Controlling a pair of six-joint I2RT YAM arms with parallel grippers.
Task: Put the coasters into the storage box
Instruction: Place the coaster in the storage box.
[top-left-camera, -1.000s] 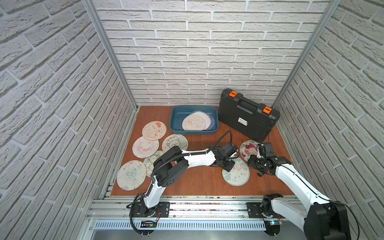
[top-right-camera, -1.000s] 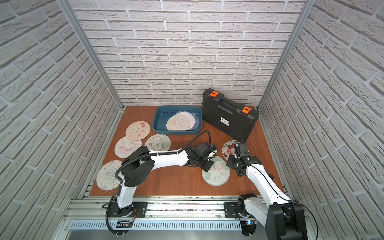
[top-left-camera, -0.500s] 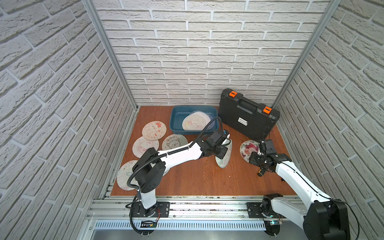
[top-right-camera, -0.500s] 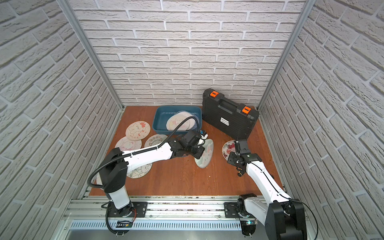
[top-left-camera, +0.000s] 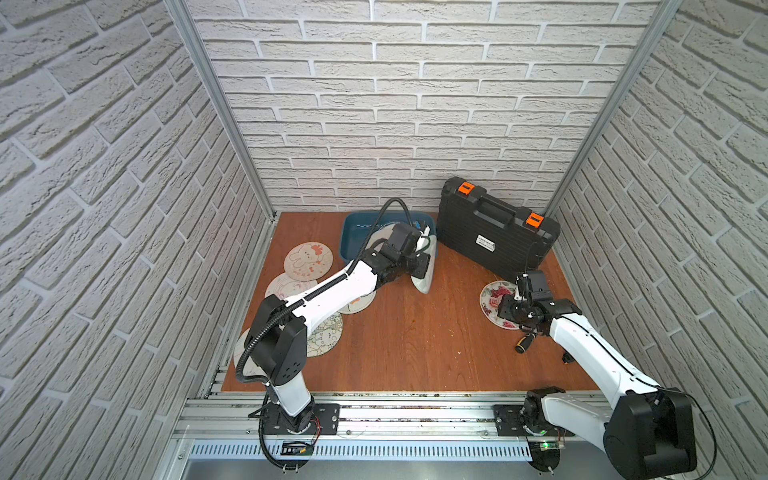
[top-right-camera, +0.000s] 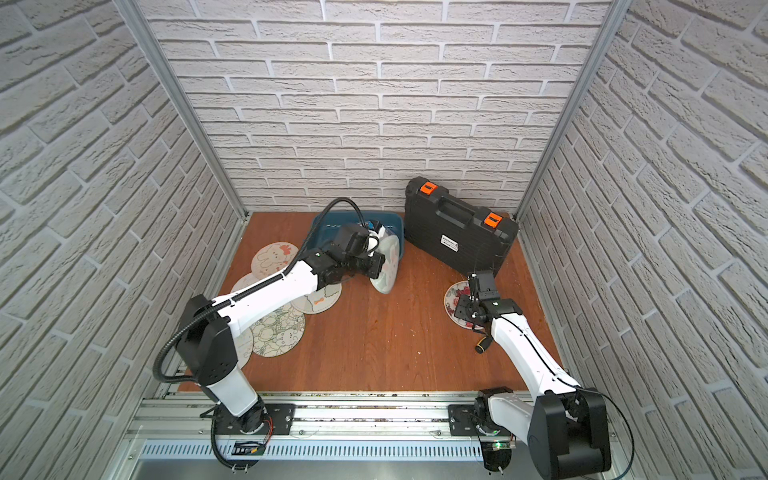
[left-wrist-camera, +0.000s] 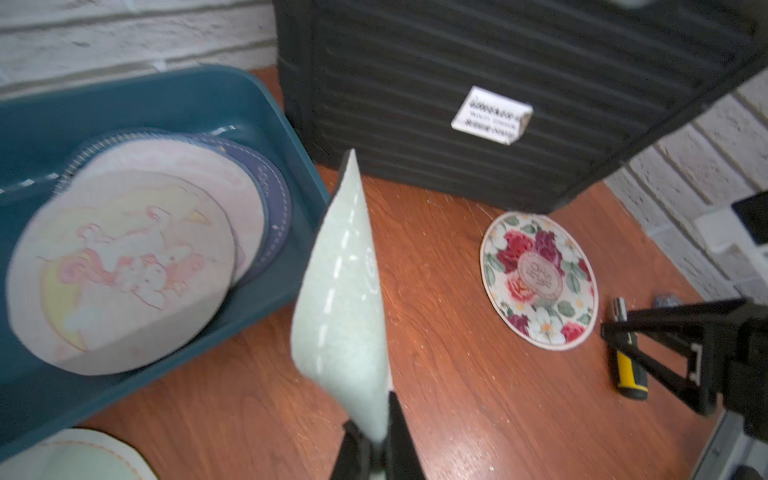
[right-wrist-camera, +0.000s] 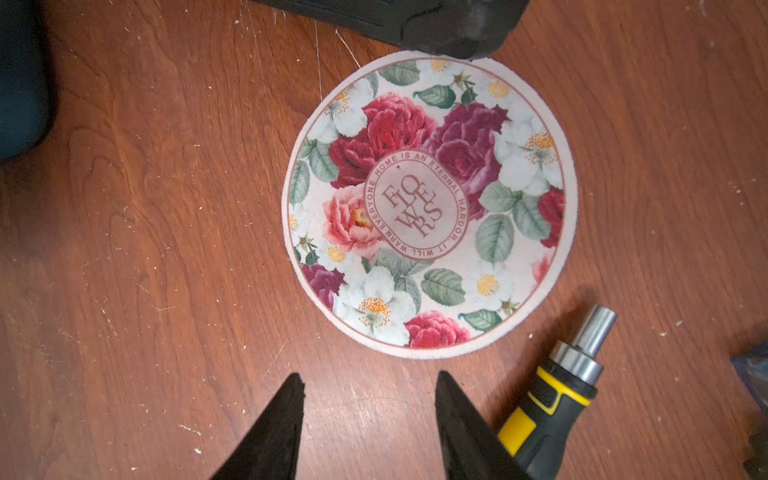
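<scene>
Bright even light, soft shadows, blurred left wrist view

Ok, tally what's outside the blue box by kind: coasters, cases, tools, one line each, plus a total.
Coasters flat on the table: 6
Coaster pinched in the left hand: 1
Black case: 1
Screwdriver: 1
Total: 9, leaving out small unclear bits beside the screwdriver.

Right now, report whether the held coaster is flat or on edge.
On edge: the pale green coaster stands upright, pinched in the left gripper.
</scene>
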